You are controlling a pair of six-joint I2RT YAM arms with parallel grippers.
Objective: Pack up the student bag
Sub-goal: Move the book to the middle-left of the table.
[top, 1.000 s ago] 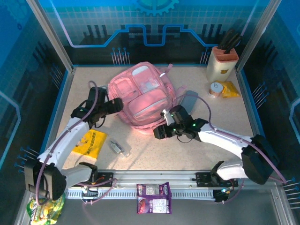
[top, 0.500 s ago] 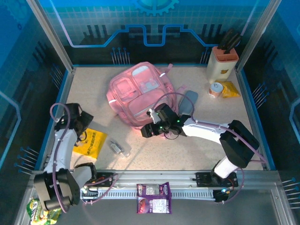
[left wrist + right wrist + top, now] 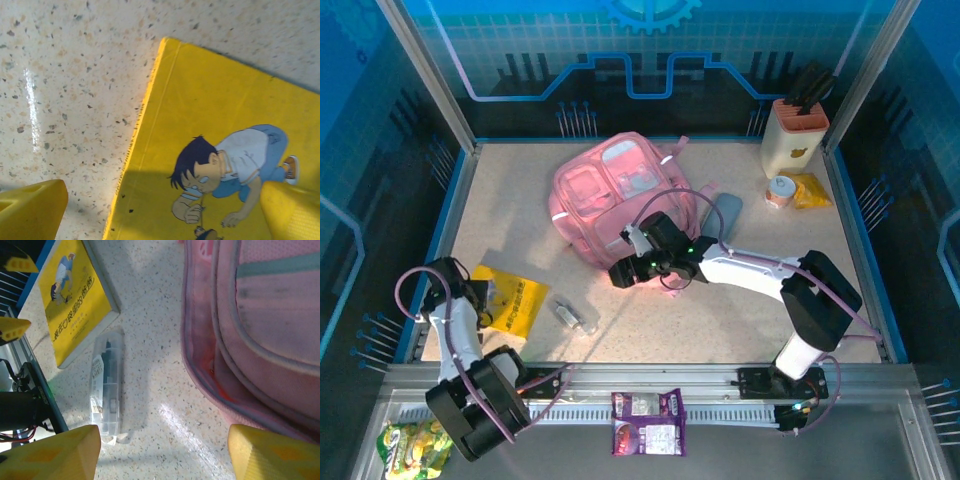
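Student bag (image 3: 620, 190) lies centre-back on the table (image 3: 740, 330). Right jaws parted, empty, low at the bag's near edge, with a clear plastic case (image 3: 106, 385) beside. Left jaws spread wide, empty, over a yellow book (image 3: 210, 125).

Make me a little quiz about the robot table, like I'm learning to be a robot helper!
1. True or false: the student bag is blue.
2. What colour is the book lying beside the clear case? A green, B yellow, C red.
3. Fill the gap: the right gripper, next to the bag's bottom edge, has its fingers ____ with nothing between them.

Key: 1 false, it is pink. 2 B. 3 open.
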